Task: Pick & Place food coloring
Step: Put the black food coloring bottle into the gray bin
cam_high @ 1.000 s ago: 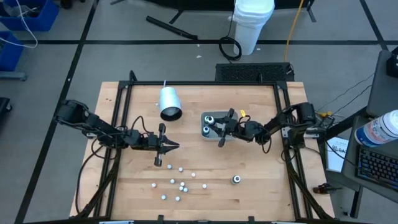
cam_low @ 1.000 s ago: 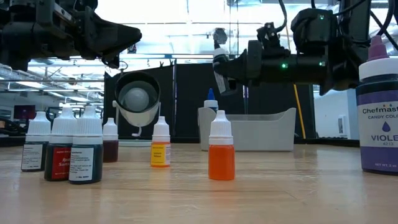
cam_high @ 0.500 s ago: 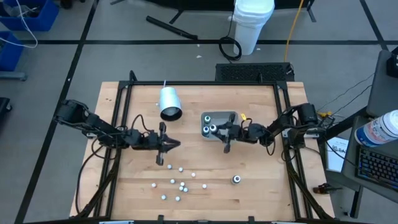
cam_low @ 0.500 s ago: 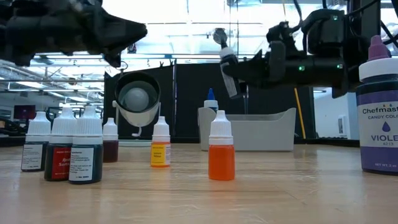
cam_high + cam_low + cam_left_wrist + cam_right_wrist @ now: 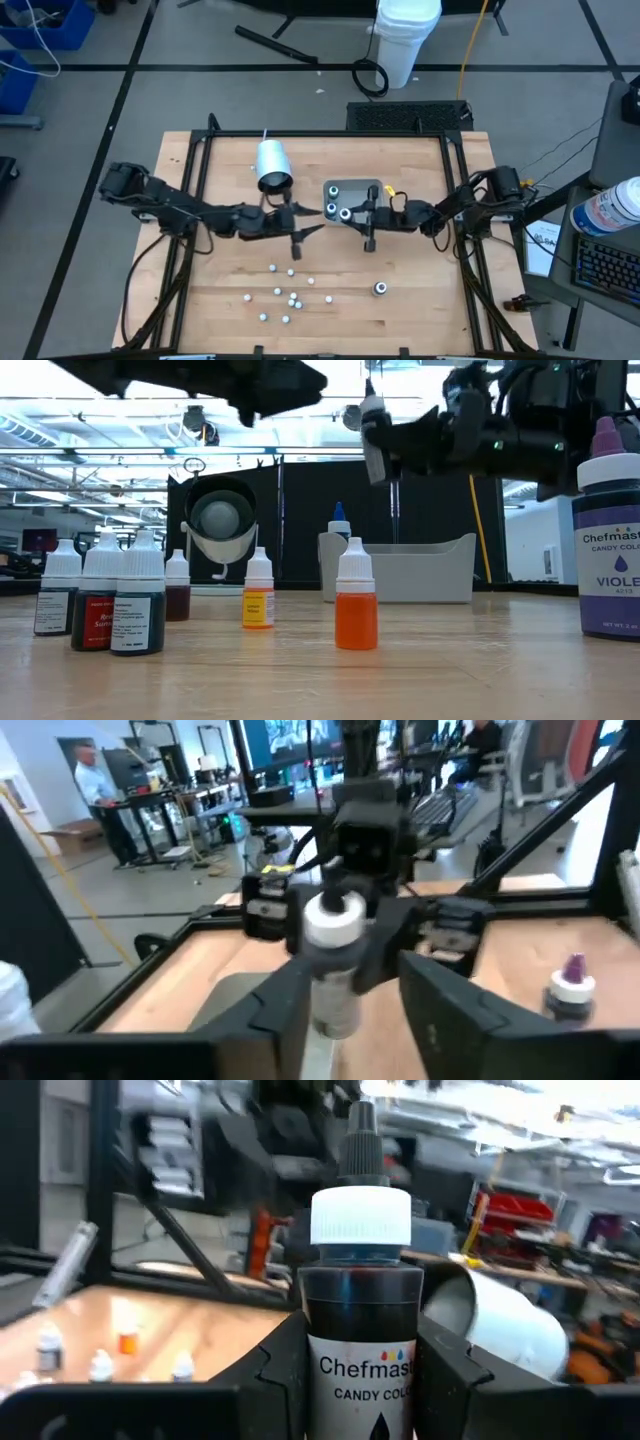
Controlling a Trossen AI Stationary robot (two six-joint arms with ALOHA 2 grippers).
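Dark right hand (image 5: 355, 1370) pinches a food coloring bottle (image 5: 360, 1310); left hand (image 5: 300, 235) spread, fingertips hardly discernible.

My left hand (image 5: 305, 229) swings in from the counter's left toward the middle, now close to the right hand (image 5: 368, 216), which draws its dark bottle (image 5: 360, 1295) back off the tray (image 5: 352, 187).

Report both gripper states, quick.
Left gripper: open.
Right gripper: closed, holding a Chefmaster candy color bottle.
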